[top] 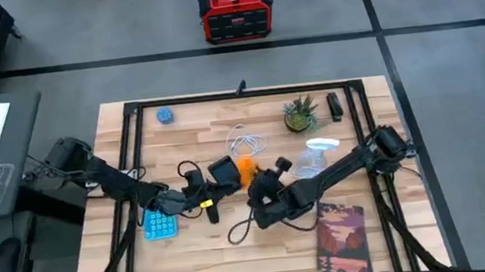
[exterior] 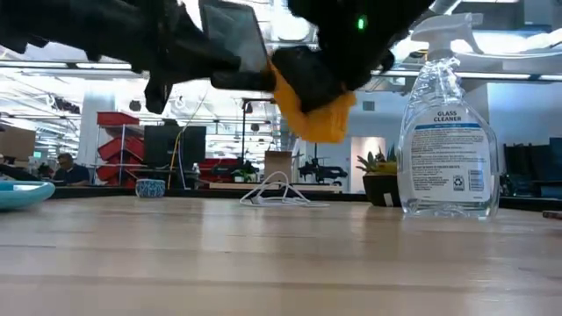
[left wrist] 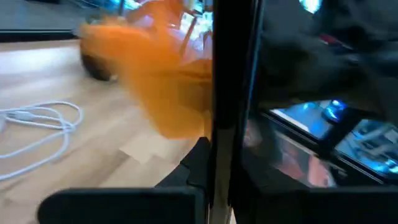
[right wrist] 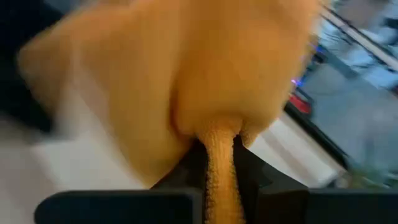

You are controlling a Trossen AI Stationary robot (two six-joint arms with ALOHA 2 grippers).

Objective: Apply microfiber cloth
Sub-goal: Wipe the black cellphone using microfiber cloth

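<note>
Two dark arms meet over the middle of the wooden table (top: 236, 253). The left gripper (top: 214, 185) comes in from the left side; its two fingers are closed tight on the edge of one black smartphone (top: 224, 172), which is held up off the table, tilted, and stands edge-on in the left wrist view (left wrist: 233, 93). The right gripper (top: 261, 185) comes in from the right side; its two fingers are pinched shut on a fold of the one microfiber cloth (right wrist: 186, 81), and the orange-yellow fabric bunches out beyond the fingertips. In the low view the cloth (exterior: 312, 105) hangs in the air well above the tabletop, just right of the raised phone (exterior: 233, 39) and touching it or nearly so; I cannot tell which. From above the cloth (top: 246, 169) shows as a small orange patch between the two grippers.

On the table lie one blue calculator (top: 160, 223) at the near left, just beside the left arm; one dark reddish book (top: 343, 240) at the near right; one clear bottle of glass cleaner (exterior: 448, 132) standing upright right of centre; one coiled white cable (top: 245, 141) beyond the grippers; one small potted plant (top: 300, 114) at the far right.
</note>
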